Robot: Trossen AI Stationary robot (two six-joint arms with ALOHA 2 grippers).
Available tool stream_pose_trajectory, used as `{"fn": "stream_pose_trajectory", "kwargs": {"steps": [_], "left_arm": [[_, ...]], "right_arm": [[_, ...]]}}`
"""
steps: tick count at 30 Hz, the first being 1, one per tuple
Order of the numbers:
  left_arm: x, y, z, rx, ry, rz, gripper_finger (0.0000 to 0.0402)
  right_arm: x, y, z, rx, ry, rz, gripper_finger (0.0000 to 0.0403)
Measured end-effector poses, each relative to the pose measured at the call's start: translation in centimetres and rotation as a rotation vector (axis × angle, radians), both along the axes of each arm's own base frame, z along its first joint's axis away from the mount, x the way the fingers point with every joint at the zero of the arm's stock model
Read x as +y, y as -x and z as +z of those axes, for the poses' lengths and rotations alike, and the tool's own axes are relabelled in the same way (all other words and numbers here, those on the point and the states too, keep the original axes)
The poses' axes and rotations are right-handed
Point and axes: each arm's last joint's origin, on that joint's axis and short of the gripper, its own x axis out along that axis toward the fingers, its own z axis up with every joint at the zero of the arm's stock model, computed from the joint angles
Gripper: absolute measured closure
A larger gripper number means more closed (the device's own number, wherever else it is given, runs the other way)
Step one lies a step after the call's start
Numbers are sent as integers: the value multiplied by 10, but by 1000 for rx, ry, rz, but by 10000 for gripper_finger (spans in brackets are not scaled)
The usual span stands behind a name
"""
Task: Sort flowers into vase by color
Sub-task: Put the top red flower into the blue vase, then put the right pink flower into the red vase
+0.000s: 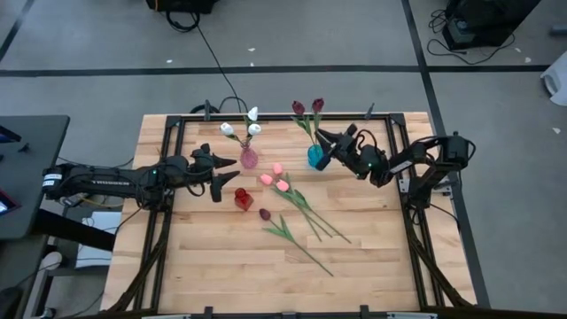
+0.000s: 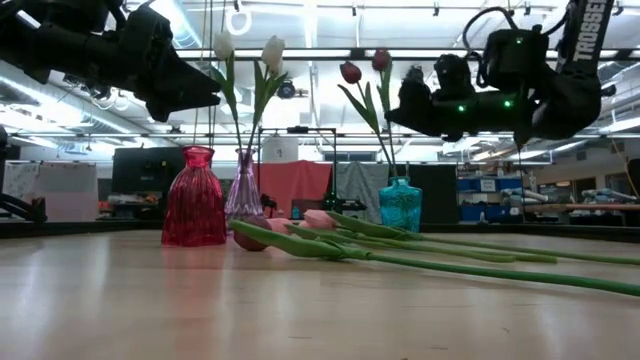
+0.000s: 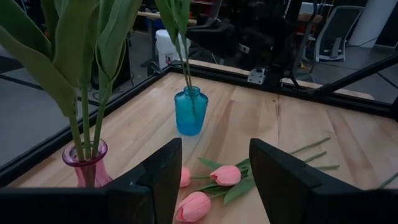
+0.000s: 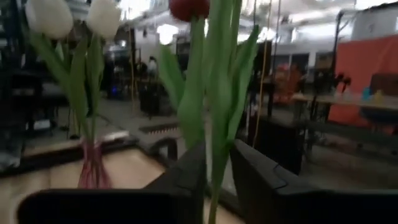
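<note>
Two dark maroon tulips (image 1: 307, 108) stand in a blue vase (image 1: 315, 157) at the far side. My right gripper (image 1: 324, 142) is opening around one of their stems above the vase. Three white tulips (image 1: 252, 124) stand in a clear pink vase (image 1: 249, 158). A red vase (image 1: 243, 198) stands empty. Three pink tulips (image 1: 276, 178) and one maroon tulip (image 1: 264, 213) lie flat on the table, stems toward the near right. My left gripper (image 1: 227, 172) is open and empty, hovering between the pink and red vases. My right gripper has the maroon tulip's green stem (image 4: 217, 149) loose between its two fingers, partway up, below the head (image 4: 189, 7). The fingers come about level from the table's right and lie across the stem. The tulip stands upright, its lower end in the blue vase (image 2: 400, 205).
The table has a black frame rail (image 1: 266, 117) along its far edge and rails (image 1: 168, 177) at both sides. The nearest strip of the wooden top (image 1: 266, 275) is bare. The loose tulips' stems (image 1: 310, 221) stretch across the middle.
</note>
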Motion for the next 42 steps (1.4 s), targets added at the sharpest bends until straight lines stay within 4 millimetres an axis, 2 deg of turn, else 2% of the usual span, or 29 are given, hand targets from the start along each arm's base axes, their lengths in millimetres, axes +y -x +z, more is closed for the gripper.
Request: {"fn": "stream_pose_trajectory", "kwargs": {"steps": [7,13,18,23,28,33,36,42], "left_arm": [[0,1,-3,38,0,-1,208],[0,1,-1,22,-27,-5,208],[0,1,2,-11,-33,-5,208],[0,1,2,-7,-28,-7,208],[-1,0,2,-8,-23,-33,208],[-1,0,2,-8,-20,-53,208],[-1,0,2,-7,-19,-53,208],[-1,0,1,-4,-18,-54,208]], "right_arm": [[14,2,-11,305,-186,51,252],[43,-4,7,526,-352,130,241],[79,-27,17,659,-453,240,250],[113,-58,6,884,-556,305,261],[136,-81,-4,1089,-616,282,266],[141,-93,-14,1198,-703,269,265],[135,-91,-22,1250,-731,223,266],[128,-90,-24,1251,-765,208,274]]}}
